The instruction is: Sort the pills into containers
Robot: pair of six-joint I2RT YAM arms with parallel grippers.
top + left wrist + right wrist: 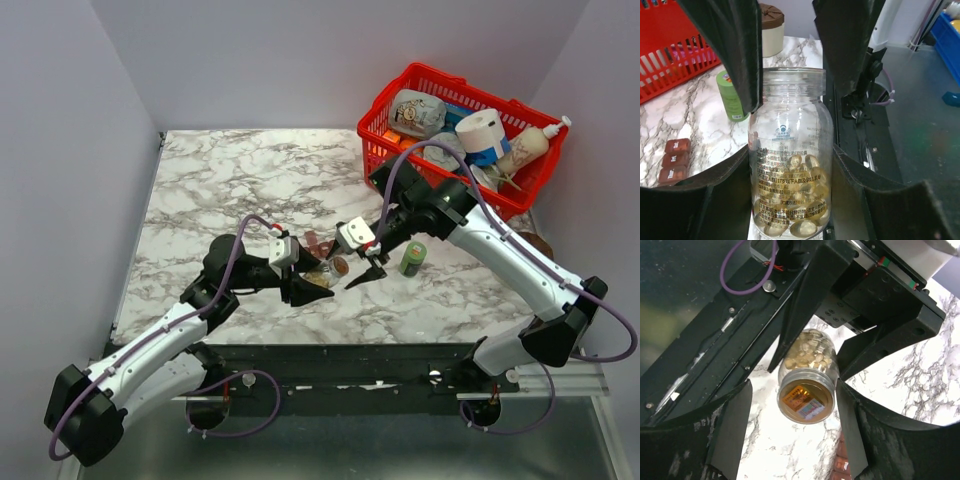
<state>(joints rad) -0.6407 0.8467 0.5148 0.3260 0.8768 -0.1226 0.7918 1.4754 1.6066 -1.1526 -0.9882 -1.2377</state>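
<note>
Marble-topped table (pixel 230 190), plain grey walls, a red basket (pixel 385 120) of oddments at the far right corner.

**Tool state.** The left gripper (pixel 791 155) is clamped on the body of a clear bottle (pixel 790 125), held off the table near its middle. The right gripper (pixel 794 385) stands with its jaws apart on either side of the bottle's neck. A gap shows on at least one side, so it is judged not to be gripping.

**Task items.** The pills (pixel 802 197) are heaped inside the bottle, at the end away from the neck. None can be seen on the table. The pill organiser (pixel 673 159) lies on the marble just beside the two grippers, and the lids in view appear shut. Whether the bottle's mouth is capped, sealed or open cannot be told.

**Hazards, as judged:**
1. If the mouth is open, tipping the bottle would release the heap at once. With the lids down, the pills would scatter over the marble.
2. A twist from the right gripper could turn the smooth bottle in the left grip, or pull it free.
3. The two sets of fingers work very close together, so a small misjudgement would bring them into contact.
4. A small green bottle (pixel 731 97) stands near the right arm and could be knocked over.
</note>
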